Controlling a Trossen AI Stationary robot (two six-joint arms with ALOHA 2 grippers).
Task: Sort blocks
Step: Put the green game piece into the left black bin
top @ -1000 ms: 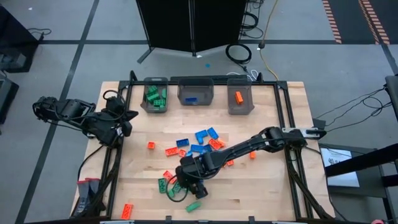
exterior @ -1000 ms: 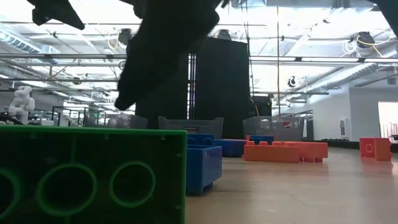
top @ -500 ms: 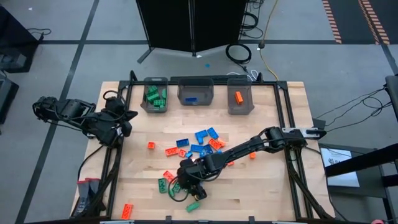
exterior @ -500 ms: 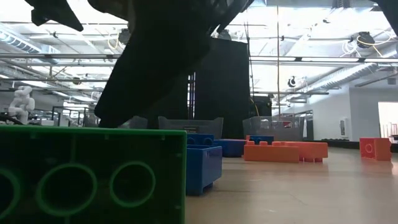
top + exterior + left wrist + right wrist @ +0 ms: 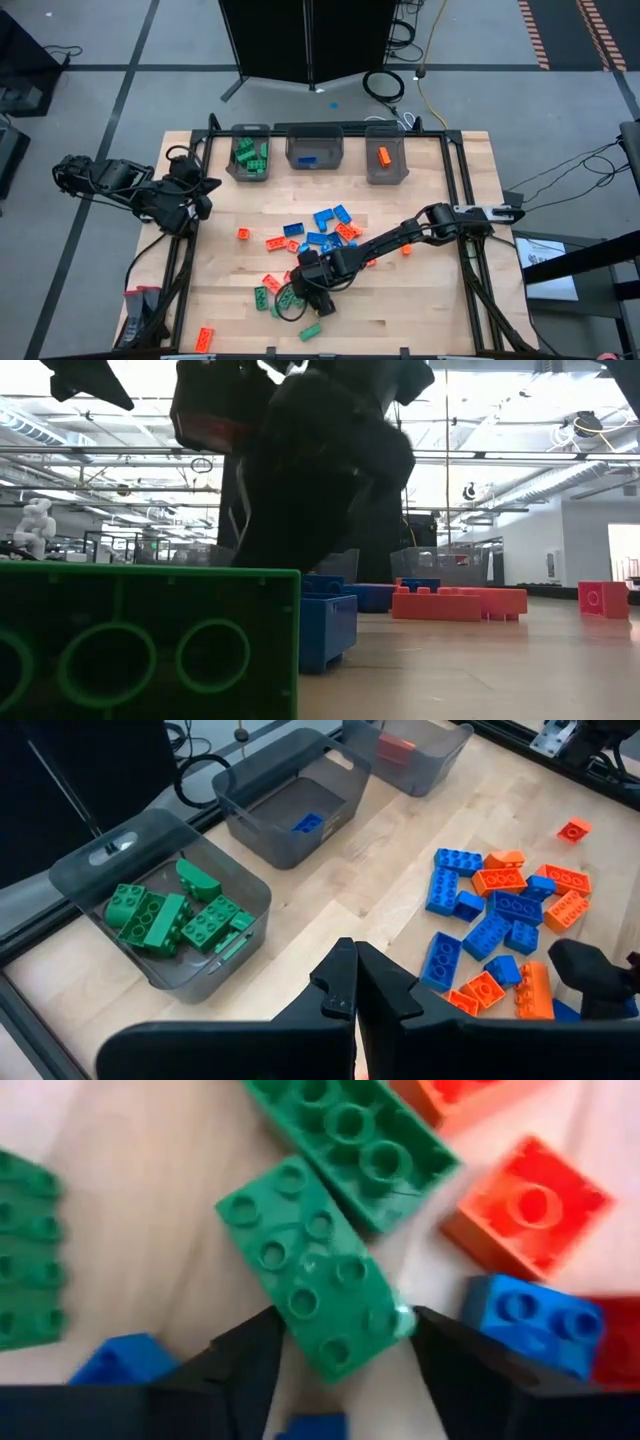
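Note:
Loose green, blue and orange-red blocks lie mid-table [image 5: 320,235] and in a near-left cluster [image 5: 270,290]. My right gripper [image 5: 300,292] is low over that cluster and open. Its fingers [image 5: 245,1355] stand on either side of one end of a green block [image 5: 310,1280], which lies flat on the table with its studs up. My left gripper [image 5: 355,985] is shut, holds nothing, and waits above the table's far left [image 5: 195,195]. In the low view, a green block [image 5: 150,645] fills the foreground in front of the right gripper [image 5: 310,500]. My right gripper comes at the green block slanting down from above, with one finger beside each long side of the block's end [image 5: 340,1345]. I cannot tell whether the fingers touch it. The block rests flat on the table.
Three grey bins stand along the far edge, one with green blocks [image 5: 250,155], one with a blue block [image 5: 315,150] and one with an orange block [image 5: 385,158]. Another green block [image 5: 350,1135], an orange-red one [image 5: 525,1205] and a blue one [image 5: 530,1325] crowd the flanked block. Single blocks lie near the front edge [image 5: 205,338].
My right gripper has sunk toward the green blocks in the near-left cluster. In the low view it now reaches down behind the foreground block. The blocks have kept their places.

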